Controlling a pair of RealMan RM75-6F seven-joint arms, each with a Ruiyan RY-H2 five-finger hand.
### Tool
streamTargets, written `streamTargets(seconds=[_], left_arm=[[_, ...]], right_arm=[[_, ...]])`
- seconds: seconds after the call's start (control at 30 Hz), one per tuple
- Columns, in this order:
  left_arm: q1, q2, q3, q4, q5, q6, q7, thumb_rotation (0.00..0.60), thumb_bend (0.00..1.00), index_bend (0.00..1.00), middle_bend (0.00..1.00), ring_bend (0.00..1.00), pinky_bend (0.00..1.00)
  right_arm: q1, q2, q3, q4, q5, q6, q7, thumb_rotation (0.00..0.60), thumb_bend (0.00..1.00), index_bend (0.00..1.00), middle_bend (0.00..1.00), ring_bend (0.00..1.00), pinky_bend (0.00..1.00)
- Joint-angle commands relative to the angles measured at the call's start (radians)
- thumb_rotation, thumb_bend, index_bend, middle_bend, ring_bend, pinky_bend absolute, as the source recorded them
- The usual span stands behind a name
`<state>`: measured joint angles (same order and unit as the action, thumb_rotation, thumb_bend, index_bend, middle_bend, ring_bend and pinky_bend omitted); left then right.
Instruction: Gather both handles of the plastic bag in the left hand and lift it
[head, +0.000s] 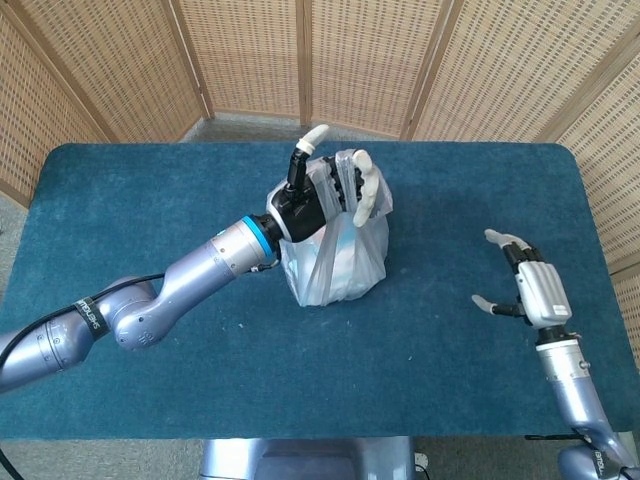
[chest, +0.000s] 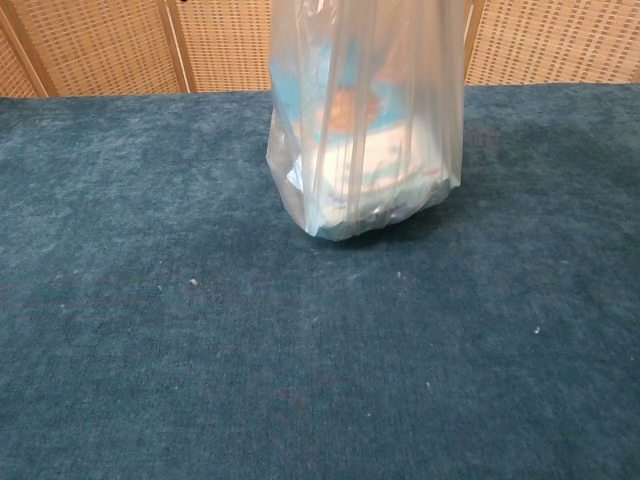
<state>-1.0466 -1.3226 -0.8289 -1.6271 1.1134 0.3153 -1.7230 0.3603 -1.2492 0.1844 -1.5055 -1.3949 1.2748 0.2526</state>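
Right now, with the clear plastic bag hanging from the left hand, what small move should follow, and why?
Probably raise a little more. The left hand grips the handles of the clear plastic bag, whose bottom in the chest view seems barely off the blue carpeted table. The right hand hovers apart, holding nothing.

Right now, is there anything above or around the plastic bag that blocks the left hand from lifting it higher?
Nothing visible does. The left hand grips the handles of the plastic bag, and the right hand is apart, far to the side.

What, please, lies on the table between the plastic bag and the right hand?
Nothing: in the head view only bare blue table separates the plastic bag from the right hand.
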Motion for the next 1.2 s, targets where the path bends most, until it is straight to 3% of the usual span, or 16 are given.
streamTargets(seconds=[0.03, 0.63, 0.9, 1.07, 1.2], left_arm=[[-0.008, 0.007, -0.019, -0.001, -0.026, -0.012, 0.017, 0.000, 0.31, 0.54, 0.60, 0.59, 0.64], [-0.070, 0.055, -0.091, -0.006, -0.223, -0.040, 0.190, 0.000, 0.40, 0.54, 0.60, 0.59, 0.64], [-0.104, 0.065, -0.073, -0.014, -0.308, -0.005, 0.283, 0.016, 0.71, 0.69, 0.83, 0.75, 0.82], [-0.126, 0.084, -0.059, -0.026, -0.374, 0.008, 0.332, 0.096, 0.78, 0.69, 0.83, 0.76, 0.83], [-0.137, 0.096, -0.056, -0.032, -0.421, 0.019, 0.363, 0.109, 0.78, 0.69, 0.83, 0.76, 0.83]], right_arm=[[-0.006, -0.004, -0.005, 0.005, -0.004, 0.007, -0.003, 0.587, 0.16, 0.13, 0.20, 0.15, 0.13], [-0.041, -0.007, -0.031, 0.030, -0.032, 0.049, 0.019, 0.582, 0.17, 0.13, 0.20, 0.15, 0.13], [-0.057, 0.001, -0.038, 0.028, -0.050, 0.074, 0.036, 0.581, 0.17, 0.13, 0.20, 0.15, 0.13], [-0.059, 0.001, -0.037, 0.032, -0.049, 0.074, 0.045, 0.581, 0.17, 0.13, 0.20, 0.15, 0.13], [-0.060, 0.000, -0.036, 0.035, -0.049, 0.074, 0.050, 0.582, 0.17, 0.13, 0.20, 0.15, 0.13]])
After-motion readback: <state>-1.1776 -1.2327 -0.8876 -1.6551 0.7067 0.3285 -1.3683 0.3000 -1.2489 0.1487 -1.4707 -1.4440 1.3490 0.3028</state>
